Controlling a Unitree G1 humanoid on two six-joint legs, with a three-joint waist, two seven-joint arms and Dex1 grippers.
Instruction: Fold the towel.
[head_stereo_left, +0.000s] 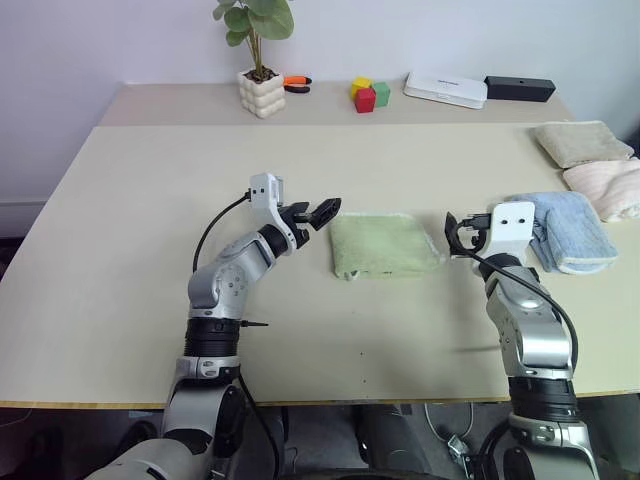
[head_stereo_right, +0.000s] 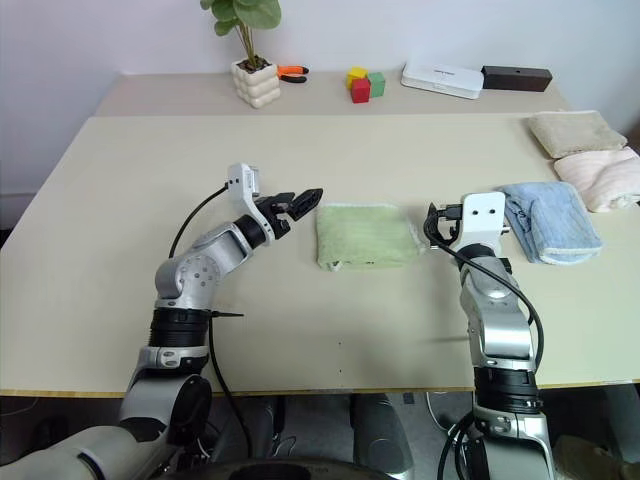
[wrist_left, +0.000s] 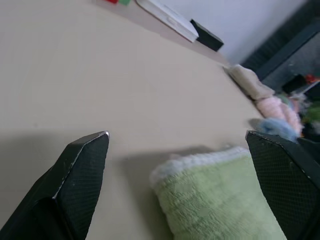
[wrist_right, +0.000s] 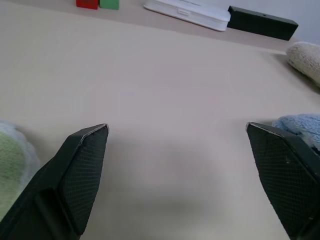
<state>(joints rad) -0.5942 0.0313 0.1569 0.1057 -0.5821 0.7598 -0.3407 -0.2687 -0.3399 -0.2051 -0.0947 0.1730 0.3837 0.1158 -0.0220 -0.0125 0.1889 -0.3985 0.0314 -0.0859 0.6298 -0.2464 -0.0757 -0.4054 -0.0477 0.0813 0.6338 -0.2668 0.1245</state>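
Mid-table, betw. the two arms, the green towel lies flat as a compact folded rectangle w/ layered edges toward the robot, so the fold looks done or nearly so; at most a tidy-up or one more fold is left, by my read. Left gripper hangs just beside the towel's left edge, not touching, jaws spread wide & holding nothing. Right gripper sits just off its right edge, near the folded blue towel, also wide open & empty.
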